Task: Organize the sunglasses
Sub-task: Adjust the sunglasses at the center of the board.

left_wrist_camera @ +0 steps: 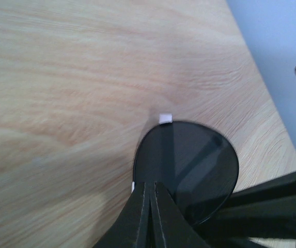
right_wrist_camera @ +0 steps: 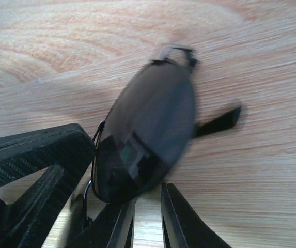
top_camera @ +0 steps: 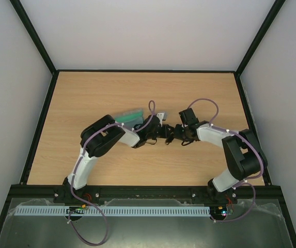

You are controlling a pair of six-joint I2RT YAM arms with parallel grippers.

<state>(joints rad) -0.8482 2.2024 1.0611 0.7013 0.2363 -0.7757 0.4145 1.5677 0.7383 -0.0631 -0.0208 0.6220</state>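
Dark-lensed sunglasses (left_wrist_camera: 189, 165), pale wood-grain table (left_wrist_camera: 60, 88)

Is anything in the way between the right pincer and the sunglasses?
Nothing visible does. The sunglasses sit right at the right pincer, one dark lens just beyond its slightly parted fingertips. The left pincer is shut on a lens rim, off to the side rather than between them.
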